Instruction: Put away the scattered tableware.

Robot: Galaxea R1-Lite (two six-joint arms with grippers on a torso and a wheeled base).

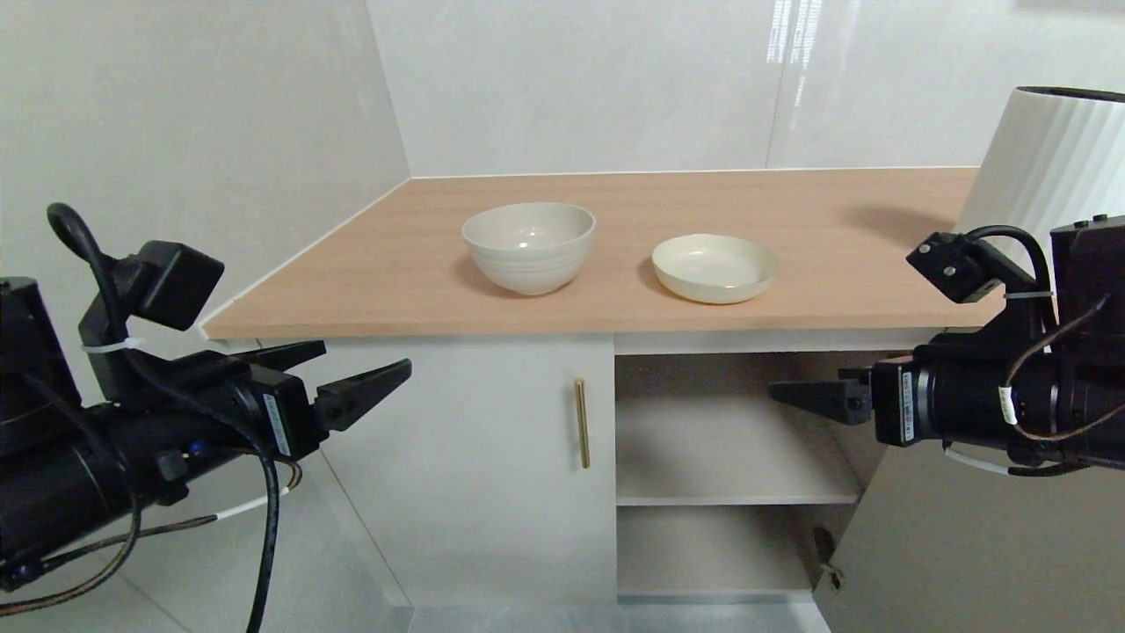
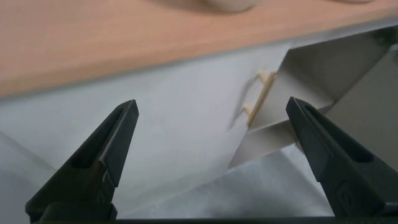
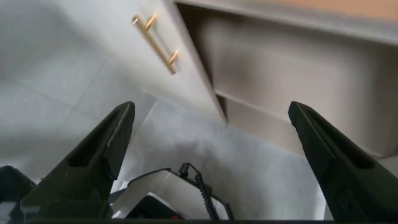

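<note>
Both pieces sit on the countertop (image 1: 791, 211): the deep bowl (image 1: 529, 246) near its middle, and the shallow dish (image 1: 714, 267) just beside it toward the right end, not touching. The left gripper (image 1: 366, 355) hangs below the countertop's front left corner, fingers spread wide and holding nothing. The right gripper (image 3: 211, 107) is below the front edge too, by the open shelves (image 1: 729, 448), also spread and empty.
</note>
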